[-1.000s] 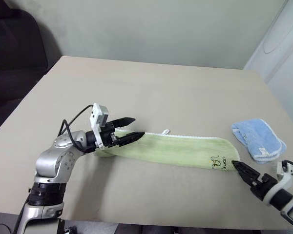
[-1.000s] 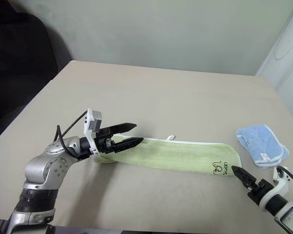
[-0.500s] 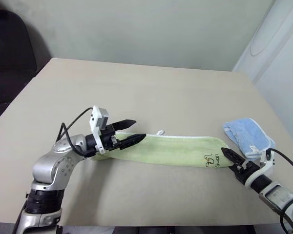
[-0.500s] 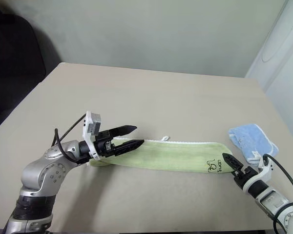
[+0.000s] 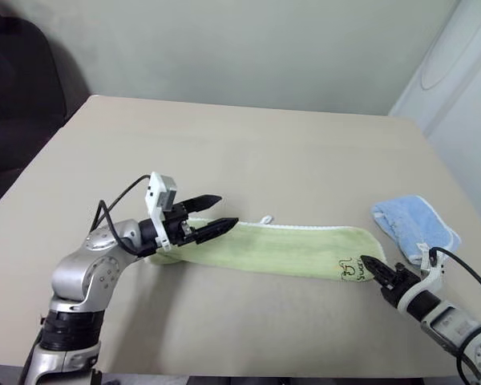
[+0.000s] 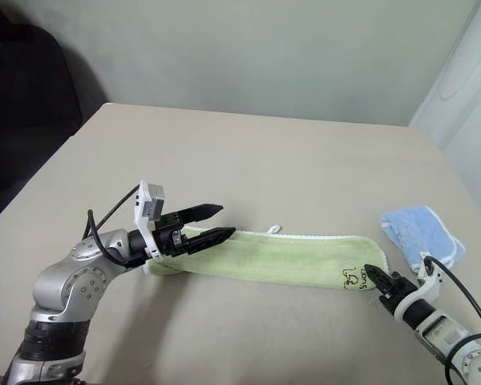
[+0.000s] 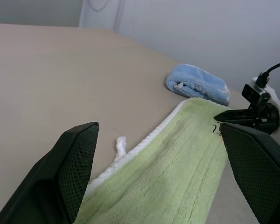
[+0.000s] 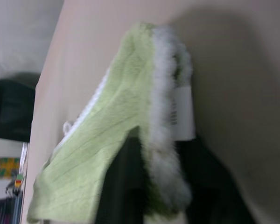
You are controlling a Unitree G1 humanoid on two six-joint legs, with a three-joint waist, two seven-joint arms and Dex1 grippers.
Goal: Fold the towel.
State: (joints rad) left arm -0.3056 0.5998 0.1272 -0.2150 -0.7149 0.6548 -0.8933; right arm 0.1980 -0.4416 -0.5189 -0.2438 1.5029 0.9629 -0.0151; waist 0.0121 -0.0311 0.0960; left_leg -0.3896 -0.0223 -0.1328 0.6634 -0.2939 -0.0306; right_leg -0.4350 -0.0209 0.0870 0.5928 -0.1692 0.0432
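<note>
The right pincer [image 5: 367,264] is clamped on the near right end of the towel [image 5: 280,249], its two black fingers closed with the white-edged hem pinched between them; in the right wrist view the green terry cloth and its fluffy white edging run up between the fingers, with a small white label [image 8: 181,114] beside the hem. The label carries fine dark print too blurred to read. The left pincer [image 5: 216,213] stands wide apart and holds nothing: it hovers level over the towel's left end, one finger above the cloth's far edge and the other over its near part. Whether the lower finger touches the cloth cannot be told.

The towel lies on the desk [image 5: 248,152] as a long, narrow, light green strip, stretched from the left pincer across to the right pincer. Its far long edge shows white stitching, and a small white loop tag [image 5: 266,218] sticks out from that edge onto the bare desk, just beyond the left pincer's tips. Near the right end a small dark embroidered logo [image 5: 350,269] sits just beside the right pincer's tips; its letters look like "Suan".

A smaller light blue cloth [image 5: 414,228] lies bunched on the desk beyond the right pincer, near the towel's right end but apart from it.
</note>
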